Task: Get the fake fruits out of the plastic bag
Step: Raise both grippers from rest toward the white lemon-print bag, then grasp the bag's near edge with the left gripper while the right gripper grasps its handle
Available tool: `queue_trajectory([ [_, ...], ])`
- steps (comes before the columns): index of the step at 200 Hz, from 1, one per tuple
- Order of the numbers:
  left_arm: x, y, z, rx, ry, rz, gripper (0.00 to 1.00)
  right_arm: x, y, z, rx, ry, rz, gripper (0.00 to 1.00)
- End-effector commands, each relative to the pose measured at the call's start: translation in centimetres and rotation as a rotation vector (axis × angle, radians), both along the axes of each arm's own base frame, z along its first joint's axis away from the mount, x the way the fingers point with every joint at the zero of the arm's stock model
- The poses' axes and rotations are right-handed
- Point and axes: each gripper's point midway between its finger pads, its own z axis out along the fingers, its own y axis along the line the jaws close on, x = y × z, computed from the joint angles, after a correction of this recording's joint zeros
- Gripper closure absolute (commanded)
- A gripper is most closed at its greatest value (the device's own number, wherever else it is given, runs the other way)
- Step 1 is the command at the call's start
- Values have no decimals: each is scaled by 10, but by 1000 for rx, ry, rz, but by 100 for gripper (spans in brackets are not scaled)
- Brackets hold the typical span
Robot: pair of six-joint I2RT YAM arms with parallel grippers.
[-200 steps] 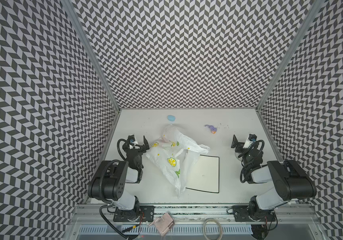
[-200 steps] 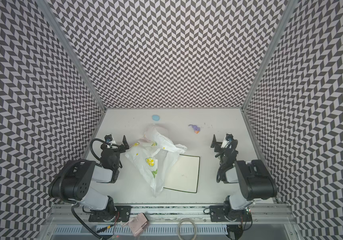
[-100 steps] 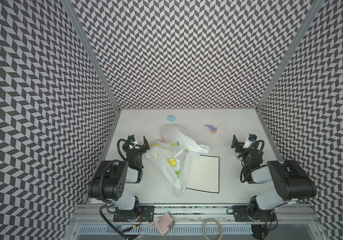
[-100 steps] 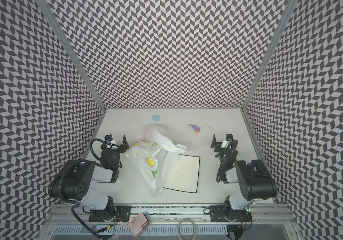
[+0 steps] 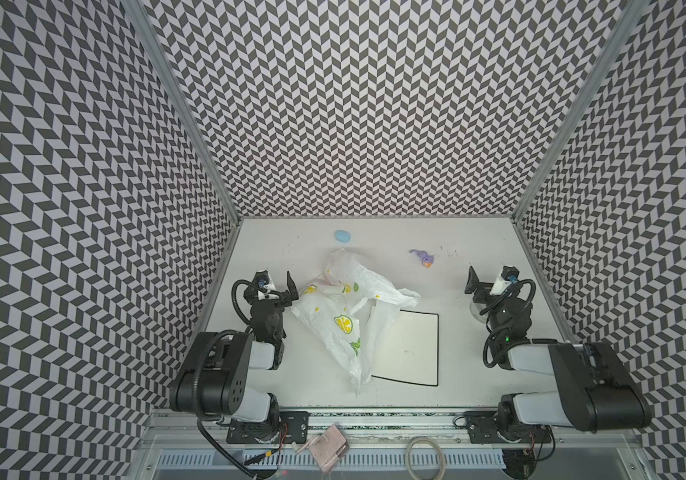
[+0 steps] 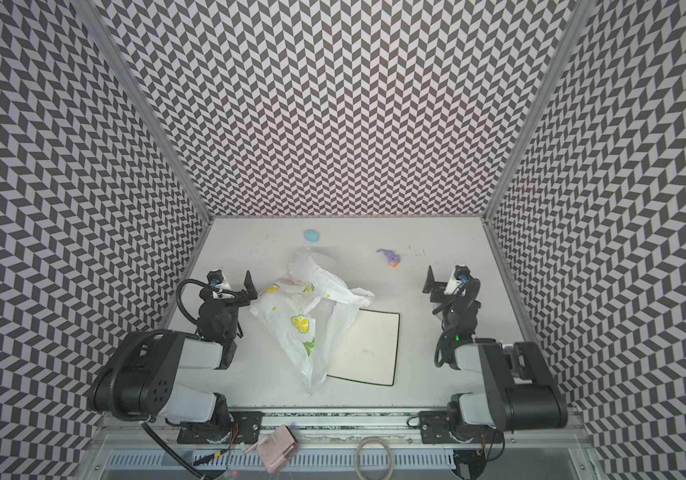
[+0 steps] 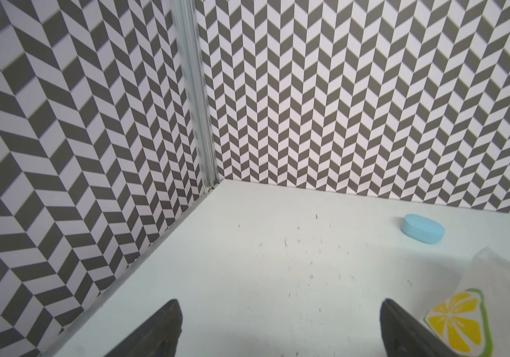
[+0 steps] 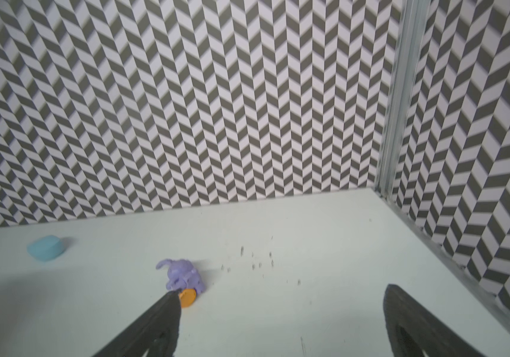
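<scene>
Jaws on both arms stand wide apart over the white tabletop (image 5: 478, 237) between chevron walls (image 5: 374, 124).

Both top views high overhead, whole table (image 5: 291, 249) in common; wrist views low, near, toward back wall (image 7: 371, 108)

Bright, even, diffuse light; only faint, soft shadows.
Top views are sharp but bowed at the edges. Wrist views blur toward the corners of the chevron walls (image 8: 15, 46), and the close jaws of the right gripper (image 8: 283, 293) are soft.
</scene>
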Motion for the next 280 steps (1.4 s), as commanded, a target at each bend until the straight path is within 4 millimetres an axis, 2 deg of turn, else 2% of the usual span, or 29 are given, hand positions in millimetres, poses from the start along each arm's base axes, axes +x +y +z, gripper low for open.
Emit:
queue_trajectory([
  [1, -3, -6, 21, 4, -15, -32, 0, -10, -8, 26, 156, -22, -29, 1],
  [17, -5, -12, 35, -28, 3, -68, 0, -14, -4, 31, 303, 43, -7, 1],
  [30, -6, -18, 45, -86, 19, -103, 0, -17, 15, 37, 339, 88, 100, 1],
  [50, -7, -30, 59, -224, 65, -164, 0, -30, 54, 46, 362, 126, 327, 0],
  [67, -10, -47, 59, -320, 160, -246, 1, -43, 89, 54, 365, 153, 484, 0],
  [86, -16, -59, 54, -435, 273, -283, 1, -65, 139, 65, 268, 151, 654, 0],
  [106, -25, -76, 53, -521, 372, -351, 0, -92, 175, 72, 143, 127, 775, 0],
  [123, -34, -89, 55, -593, 441, -400, 0, -114, 192, 78, 35, 92, 836, 0],
  [138, -43, -97, 56, -653, 495, -425, 0, -124, 198, 76, -50, 64, 861, 0],
  [162, -62, -103, 49, -742, 605, -408, 1, -123, 203, 62, -156, 69, 864, 0],
  [180, -80, -99, 43, -784, 683, -349, 2, -121, 216, 55, -229, 76, 923, 2],
  [212, -114, -100, 23, -873, 837, -275, 2, -113, 242, 45, -277, 77, 1006, 19],
  [235, -133, -112, -2, -948, 946, -287, 4, -105, 262, 41, -281, 84, 1044, 39],
  [267, -139, -121, -30, -1008, 1007, -294, 7, -96, 286, 46, -259, 85, 1067, 67],
  [280, -138, -123, -39, -1029, 1015, -294, 11, -95, 294, 50, -238, 77, 1078, 76],
])
